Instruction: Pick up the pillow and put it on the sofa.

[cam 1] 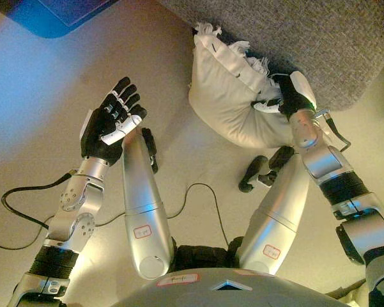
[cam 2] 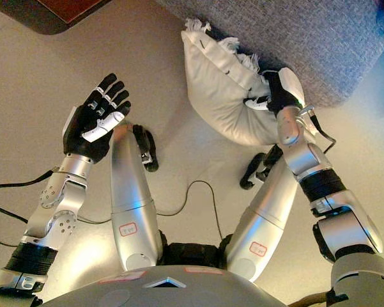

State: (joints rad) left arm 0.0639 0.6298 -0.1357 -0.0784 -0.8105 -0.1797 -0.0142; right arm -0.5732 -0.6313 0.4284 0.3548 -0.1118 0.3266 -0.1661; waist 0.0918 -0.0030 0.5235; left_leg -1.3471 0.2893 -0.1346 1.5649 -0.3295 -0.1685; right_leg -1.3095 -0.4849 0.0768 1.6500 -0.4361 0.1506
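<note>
A cream pillow (cam 1: 227, 89) with a fringed edge lies on the floor against the front of the grey sofa (cam 1: 319, 38); it also shows in the right eye view (cam 2: 217, 83). My right hand (cam 1: 287, 96) is at the pillow's right edge, its fingers curled into the cloth and pinching it. My left hand (cam 1: 112, 118) is raised over the floor to the left of the pillow, palm up, fingers straight and empty, well apart from the pillow.
A dark piece of furniture (cam 2: 45, 13) stands at the top left corner. The beige floor (cam 1: 45, 83) spreads out to the left of the pillow.
</note>
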